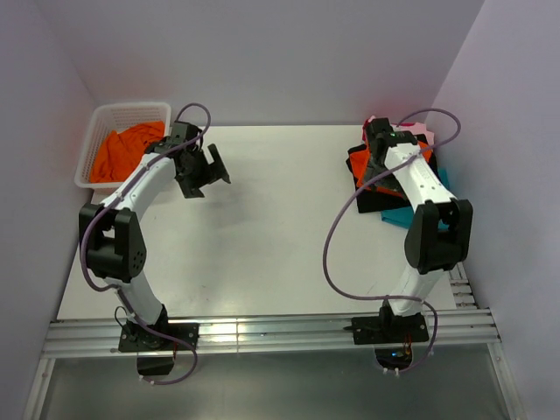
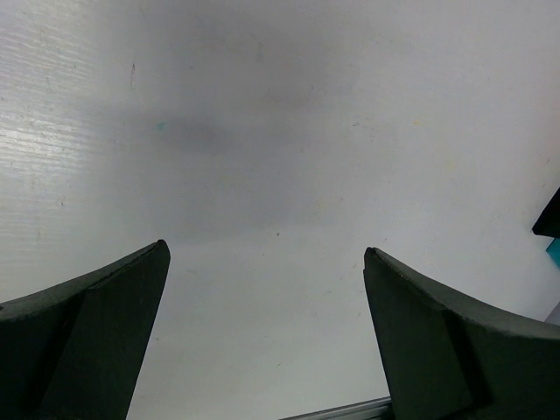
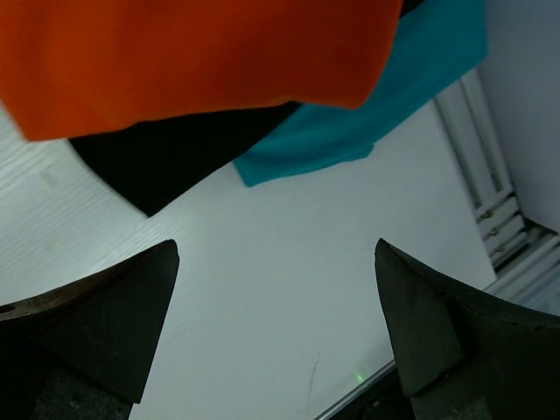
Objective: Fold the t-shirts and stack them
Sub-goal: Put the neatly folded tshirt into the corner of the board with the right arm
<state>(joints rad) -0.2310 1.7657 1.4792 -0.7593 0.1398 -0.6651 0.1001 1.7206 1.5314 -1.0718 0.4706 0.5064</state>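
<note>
A: Where were the soft fabric shirts?
B: Crumpled bright orange t-shirts (image 1: 122,150) filled the white plastic mesh basket (image 1: 131,108), far left; a stack of orange, black and teal t-shirts (image 1: 374,199) lay far right.
A: And the arms?
B: The left end effector (image 2: 267,262) gaped empty over the bare white bench (image 1: 280,236) — the right end effector (image 3: 276,249) likewise, above the stack. I'd pinch a single layer from the basket.

Matt white, faintly grained: tabletop (image 1: 280,227). Soft matt cloth: orange t-shirt (image 3: 192,52), black t-shirt (image 3: 166,162), teal t-shirt (image 3: 394,87). White plastic mesh: basket (image 1: 86,144). Matt black, finely textured: left tool (image 2: 267,280), right tool (image 3: 276,280). Ribbed metal, slight sheen: rail (image 1: 280,332).
</note>
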